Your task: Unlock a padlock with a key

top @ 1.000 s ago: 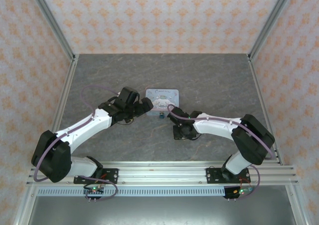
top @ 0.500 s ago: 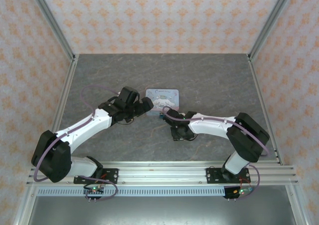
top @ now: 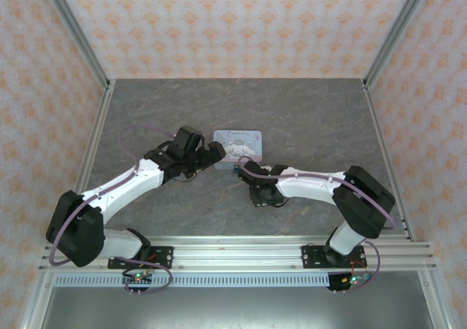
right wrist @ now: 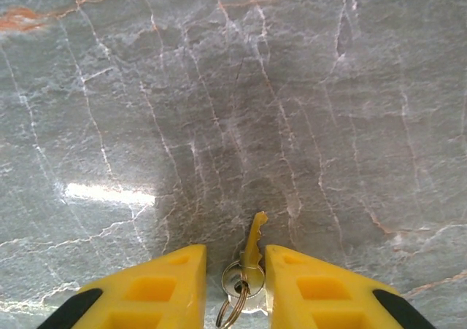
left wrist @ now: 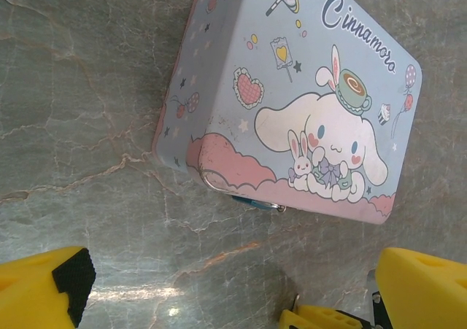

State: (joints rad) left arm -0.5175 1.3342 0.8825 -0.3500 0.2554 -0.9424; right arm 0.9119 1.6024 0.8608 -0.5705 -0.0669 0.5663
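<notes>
Padlock (left wrist: 252,200) lay tucked against the near edge of the pastel-blue tin (left wrist: 292,95), close to the middle of the worktop (top: 314,117). From the left wrist, little of it showed beyond a dark blue-green sliver and a bit of metal under the tin's rim. It sat where it had been a second before, and the tin had not shifted either. The right arm (top: 321,183) had barely changed: its forearm had shifted slightly left and its elbend had drawn in slightly from the right edge. That left the right gripper (right wrist: 235,250) still just off the tin's near right corner, just beside the padlock. Between its yellow fingers (right wrist: 146,292) stood the key (right wrist: 252,252), blade pointing away from the wrist, with a key ring (right wrist: 232,303) through its head. The fingers were close together about the key. Its head lay against one finger and a thin dark gap showed at the other, so I could not tell whether they pinched it. The left arm (top: 124,183) had stayed put, and the left gripper (left wrist: 230,278) was spread wide, holding nothing, just off the tin's near left corner.
</notes>
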